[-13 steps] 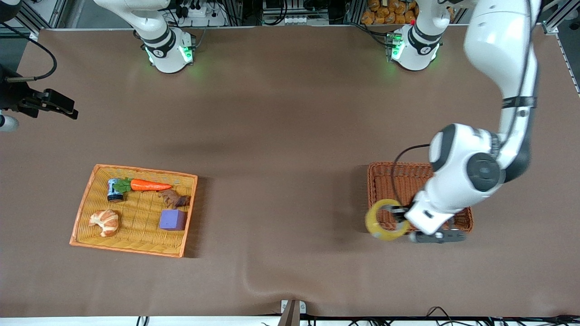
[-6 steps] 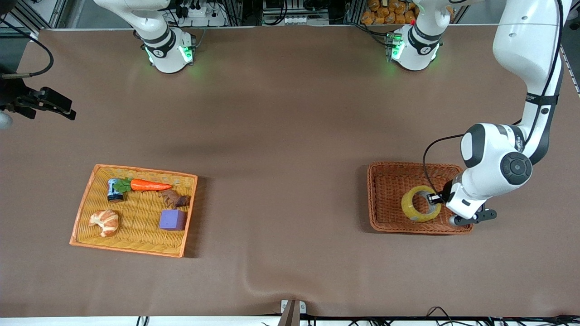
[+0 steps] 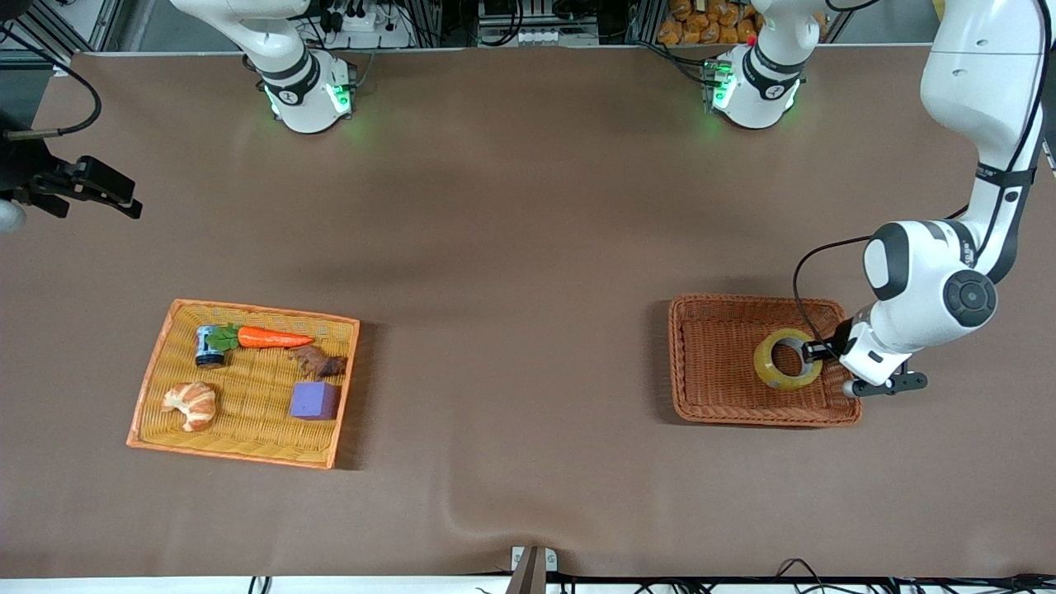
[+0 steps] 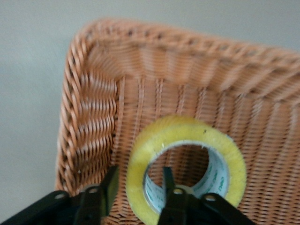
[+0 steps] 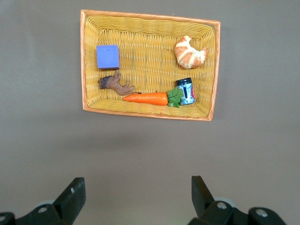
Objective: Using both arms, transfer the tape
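The tape (image 3: pixel 788 360), a yellowish ring with a pale core, lies in the brown wicker basket (image 3: pixel 711 396) toward the left arm's end of the table. My left gripper (image 3: pixel 817 351) is low in the basket at the tape. In the left wrist view one finger (image 4: pixel 108 187) stands outside the tape (image 4: pixel 187 136) and the other inside the ring, with wicker showing between the outer finger and the tape. The left gripper (image 4: pixel 139 185) is open. My right gripper (image 3: pixel 115 194) is open and empty, waiting high over the table at the right arm's end (image 5: pixel 136 192).
An orange-rimmed yellow tray (image 3: pixel 148 371) toward the right arm's end holds a carrot (image 3: pixel 272 337), a croissant (image 3: pixel 191 403), a purple cube (image 3: pixel 313 400), a small jar (image 3: pixel 209 346) and a brown figure (image 3: pixel 318 361). Bare brown table lies between tray and basket.
My left gripper carried the tape from over the basket's near corner into the basket and lowered it; its fingers now stand apart from the tape. The right gripper barely moved.
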`<action>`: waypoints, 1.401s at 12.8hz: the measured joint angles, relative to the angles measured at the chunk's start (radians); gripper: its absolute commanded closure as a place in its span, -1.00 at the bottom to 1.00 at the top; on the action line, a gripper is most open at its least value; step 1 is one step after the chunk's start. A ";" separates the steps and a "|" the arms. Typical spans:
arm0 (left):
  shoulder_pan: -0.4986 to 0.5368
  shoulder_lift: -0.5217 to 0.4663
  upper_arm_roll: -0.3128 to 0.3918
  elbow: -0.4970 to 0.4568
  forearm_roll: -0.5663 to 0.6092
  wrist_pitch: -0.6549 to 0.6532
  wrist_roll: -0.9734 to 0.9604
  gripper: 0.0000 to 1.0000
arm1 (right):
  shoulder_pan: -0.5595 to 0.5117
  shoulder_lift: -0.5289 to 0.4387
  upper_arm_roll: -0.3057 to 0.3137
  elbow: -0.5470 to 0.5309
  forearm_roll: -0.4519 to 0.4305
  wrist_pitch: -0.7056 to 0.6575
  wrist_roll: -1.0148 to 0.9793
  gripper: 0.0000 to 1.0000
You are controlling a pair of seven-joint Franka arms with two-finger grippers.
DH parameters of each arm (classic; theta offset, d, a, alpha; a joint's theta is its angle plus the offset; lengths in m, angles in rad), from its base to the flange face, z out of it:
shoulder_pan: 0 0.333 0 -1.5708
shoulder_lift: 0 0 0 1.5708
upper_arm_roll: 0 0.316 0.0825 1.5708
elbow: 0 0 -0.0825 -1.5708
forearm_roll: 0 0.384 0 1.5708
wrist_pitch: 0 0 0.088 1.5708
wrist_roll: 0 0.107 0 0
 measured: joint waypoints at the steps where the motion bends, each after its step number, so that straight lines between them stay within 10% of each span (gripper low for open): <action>1: 0.000 -0.023 0.000 0.029 0.001 -0.004 0.018 -1.00 | 0.000 0.000 0.000 -0.001 0.000 -0.001 0.000 -1.00; 8: 0.002 -0.183 -0.004 0.447 0.013 -0.605 0.057 -1.00 | 0.000 0.000 -0.001 -0.007 0.001 -0.004 0.000 -1.00; 18: -0.058 -0.476 -0.004 0.348 0.013 -0.869 0.057 -1.00 | 0.000 0.000 -0.001 -0.008 0.001 -0.005 0.000 -1.00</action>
